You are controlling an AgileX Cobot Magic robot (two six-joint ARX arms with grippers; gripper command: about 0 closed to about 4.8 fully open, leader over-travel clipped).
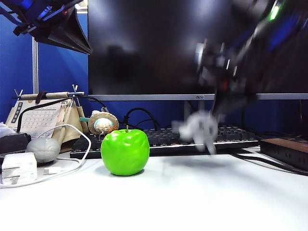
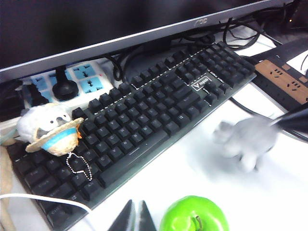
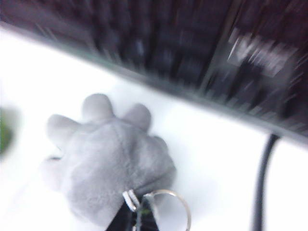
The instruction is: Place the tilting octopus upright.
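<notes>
The light-grey plush octopus [image 3: 106, 159] hangs from my right gripper [image 3: 137, 208], which is shut on the tag by its metal keyring [image 3: 169, 204]. In the exterior view the octopus [image 1: 199, 129] is blurred, just above the white table in front of the keyboard, under the blurred right gripper [image 1: 225, 103]. The left wrist view shows the octopus [image 2: 248, 139] beside the keyboard, tentacles down. My left gripper [image 2: 135, 206] is shut on nothing and hovers well above the green apple [image 2: 192, 217]. In the exterior view the left gripper [image 1: 72, 36] sits high at the upper left.
A black keyboard [image 2: 144, 120] lies under the monitor [image 1: 192, 48]. A straw-hatted plush [image 2: 50, 130] rests on the keyboard's end. A grey pebble [image 1: 43, 149], a white charger [image 1: 19, 167] with its cable, and a brown power strip [image 1: 288, 149] stand at the sides.
</notes>
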